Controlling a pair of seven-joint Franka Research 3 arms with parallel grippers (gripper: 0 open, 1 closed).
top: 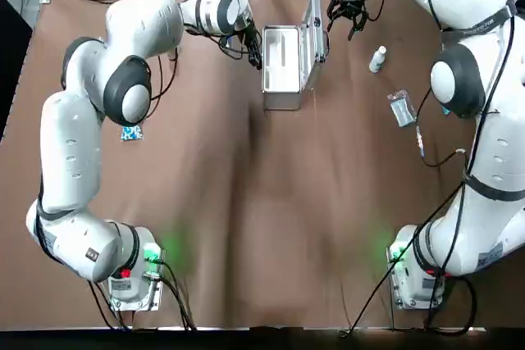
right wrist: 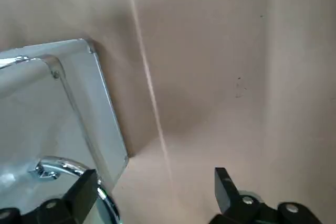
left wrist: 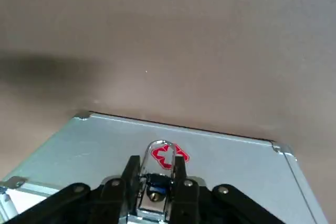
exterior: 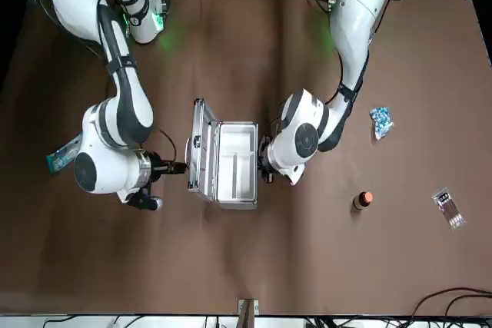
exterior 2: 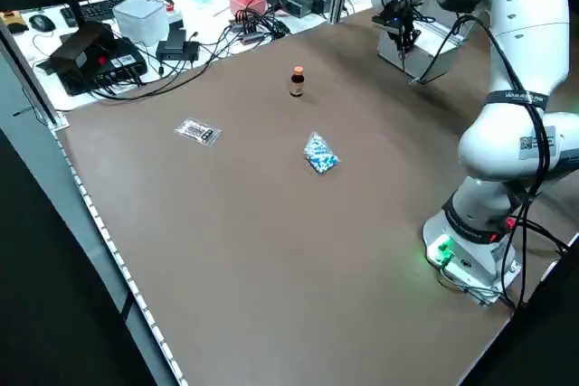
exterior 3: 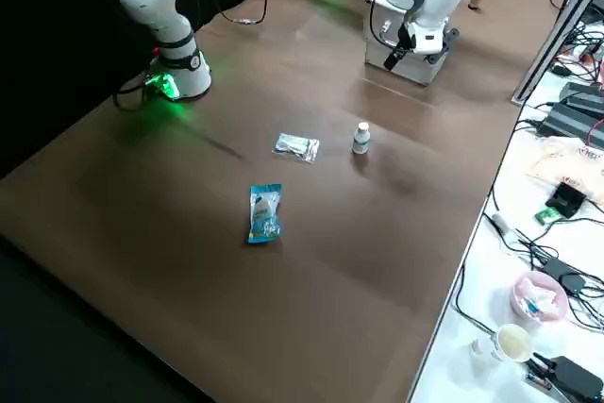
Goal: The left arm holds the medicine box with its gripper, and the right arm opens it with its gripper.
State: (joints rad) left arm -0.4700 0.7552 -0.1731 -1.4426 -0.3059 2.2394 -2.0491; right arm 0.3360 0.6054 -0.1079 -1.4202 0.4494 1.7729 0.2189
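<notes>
1. The medicine box [top: 281, 59] sits open at the 12 o'clock end of the bench [top: 271, 219] in the top view, far from both arm bases. Its lid [top: 315, 29] stands upright along the box's 3 o'clock edge.
2. The left arm [top: 82, 145] extends to the box's 9 o'clock side. The left jaws are clamped together on the box's clasp. A red cross mark [left wrist: 169, 154] sits just beyond the clasp on the silver face.
3. The right arm [top: 492, 120] extends to the box's 1 o'clock. The right jaws hang just outside the lid's outer face, spread wide apart and holding nothing. The lid's metal handle [right wrist: 58, 166] lies close to one of the two fingers; whether they touch cannot be told.
4. A small white bottle [top: 377, 59] stands upright at the box's 3 o'clock, apart from the lid. A clear sachet [top: 401, 108] lies flat at the box's 4 o'clock, farther off.
5. A blue packet [top: 131, 132] lies at the box's 8 o'clock, well apart from it and beside the left arm's elbow.
</notes>
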